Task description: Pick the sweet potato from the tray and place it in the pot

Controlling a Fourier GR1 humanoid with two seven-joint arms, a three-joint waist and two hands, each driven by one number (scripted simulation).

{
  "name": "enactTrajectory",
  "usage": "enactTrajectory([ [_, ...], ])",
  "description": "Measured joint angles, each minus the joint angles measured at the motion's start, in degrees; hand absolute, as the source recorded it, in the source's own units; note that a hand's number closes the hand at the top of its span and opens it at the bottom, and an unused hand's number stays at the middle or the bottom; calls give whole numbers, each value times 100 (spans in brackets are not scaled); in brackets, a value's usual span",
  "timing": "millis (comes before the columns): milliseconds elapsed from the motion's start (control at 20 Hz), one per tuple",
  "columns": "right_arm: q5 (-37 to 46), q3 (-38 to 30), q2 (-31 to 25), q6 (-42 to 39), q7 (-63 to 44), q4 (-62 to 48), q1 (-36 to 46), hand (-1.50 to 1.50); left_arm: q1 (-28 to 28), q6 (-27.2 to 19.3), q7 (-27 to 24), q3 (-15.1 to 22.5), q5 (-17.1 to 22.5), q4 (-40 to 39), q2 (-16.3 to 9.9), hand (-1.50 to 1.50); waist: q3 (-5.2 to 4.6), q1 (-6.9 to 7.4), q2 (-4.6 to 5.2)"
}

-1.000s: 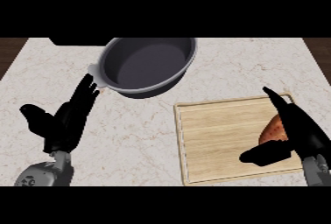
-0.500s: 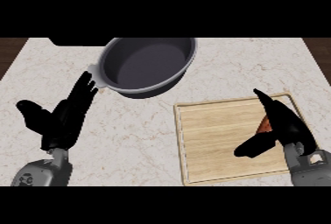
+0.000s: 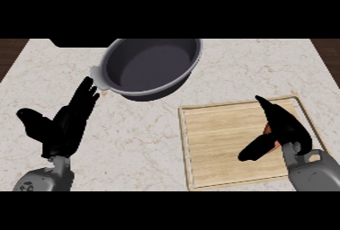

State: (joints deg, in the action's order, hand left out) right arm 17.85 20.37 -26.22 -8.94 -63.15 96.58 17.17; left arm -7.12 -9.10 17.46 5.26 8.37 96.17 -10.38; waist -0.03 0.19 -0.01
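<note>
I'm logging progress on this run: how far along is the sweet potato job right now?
Done: the right hand has reached the sweet potato, mostly hidden under it. In hand: the grasp, above the tray. Left: carrying it to the pot, which holds nothing. The left hand rests open at the view's left.

A pale marbled counter point(image 3: 133, 143) carried a dark grey pot point(image 3: 149, 67) at the back and a wooden tray point(image 3: 219, 143) nearer the front right

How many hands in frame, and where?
2. Left hand at the view's left on the counter, open, below the pot. Right hand over the tray, open at the sweet potato, mostly hidden.
</note>
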Motion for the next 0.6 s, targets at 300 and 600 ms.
enactTrajectory([
  [300,363,-228,275,-57,549,-44,-127,150,39,36,0,-10,-144,26,147,0,2,-12,0],
  [600,847,-312,592,-198,770,-158,-39,150,-37,98,92,-107,-234,32,229,0,2,-7,-1],
])
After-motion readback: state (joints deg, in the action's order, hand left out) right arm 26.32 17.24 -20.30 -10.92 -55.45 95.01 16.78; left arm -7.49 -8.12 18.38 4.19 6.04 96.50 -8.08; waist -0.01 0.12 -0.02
